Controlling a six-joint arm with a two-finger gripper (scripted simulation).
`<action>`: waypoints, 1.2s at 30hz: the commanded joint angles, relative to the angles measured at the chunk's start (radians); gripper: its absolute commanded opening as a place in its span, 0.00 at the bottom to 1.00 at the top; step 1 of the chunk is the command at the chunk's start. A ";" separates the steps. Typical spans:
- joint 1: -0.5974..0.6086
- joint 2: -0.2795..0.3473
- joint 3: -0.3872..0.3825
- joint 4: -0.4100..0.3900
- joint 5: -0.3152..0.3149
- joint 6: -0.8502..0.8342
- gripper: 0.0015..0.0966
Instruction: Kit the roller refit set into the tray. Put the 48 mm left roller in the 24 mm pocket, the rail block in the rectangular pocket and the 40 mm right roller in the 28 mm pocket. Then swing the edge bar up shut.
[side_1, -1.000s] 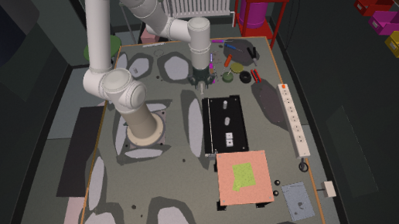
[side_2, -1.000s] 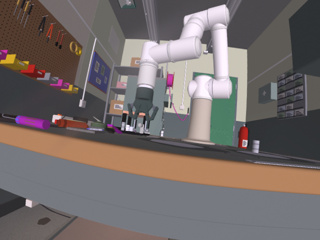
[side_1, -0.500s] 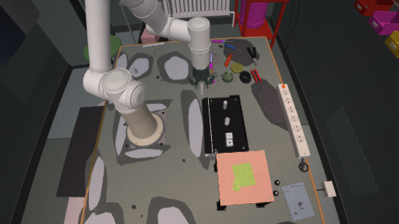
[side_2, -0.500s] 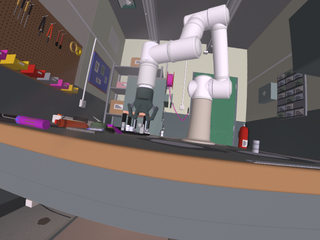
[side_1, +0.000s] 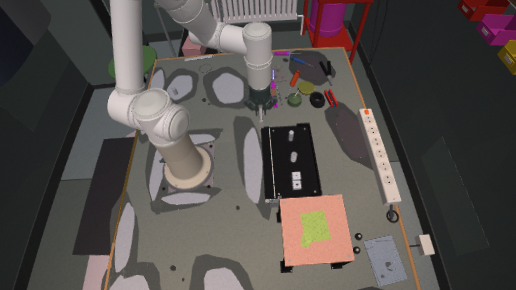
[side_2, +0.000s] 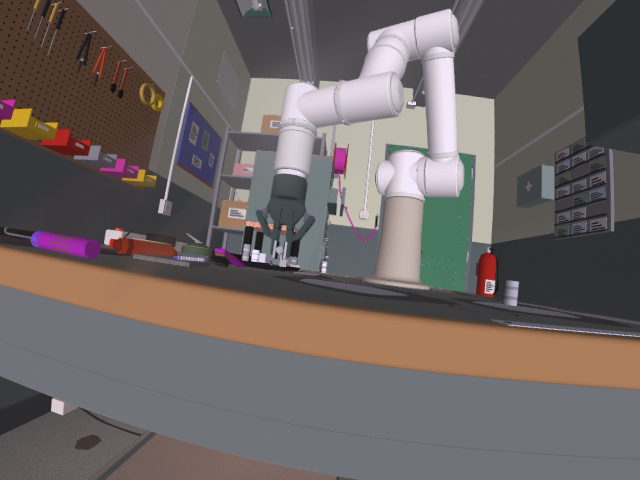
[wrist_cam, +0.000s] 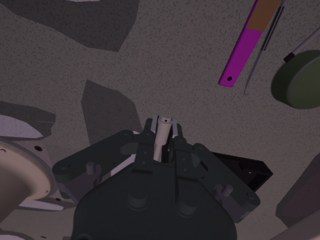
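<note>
A pale grey stepped roller (wrist_cam: 162, 134) stands upright on the bench just beyond the far end of the black tray (side_1: 292, 160), and my gripper (wrist_cam: 164, 123) is closed around it. The gripper (side_1: 260, 113) points straight down at the bench. In the tray a second roller (side_1: 291, 134) stands in the far pocket, another pale piece (side_1: 293, 156) sits mid-tray, and the white rail block (side_1: 296, 180) sits toward the near end. The edge bar (side_1: 270, 162) lies flat along the tray's left side. The roller's lower end is hidden by the fingers.
Behind the work lie hand tools: a magenta-handled tool (wrist_cam: 241, 49), a thin hook pick (wrist_cam: 261, 51), a green disc (wrist_cam: 297, 80), screwdrivers and a black ring (side_1: 317, 99). A salmon plate (side_1: 315, 229) sits at the tray's near end, a power strip (side_1: 380, 155) to the right, the arm's base (side_1: 185, 170) to the left.
</note>
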 joint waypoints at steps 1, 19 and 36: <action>0.000 0.000 0.000 0.000 0.001 0.000 0.15; 0.000 0.000 0.000 0.000 0.001 0.000 0.07; 0.000 -0.001 0.001 0.000 0.000 0.000 0.07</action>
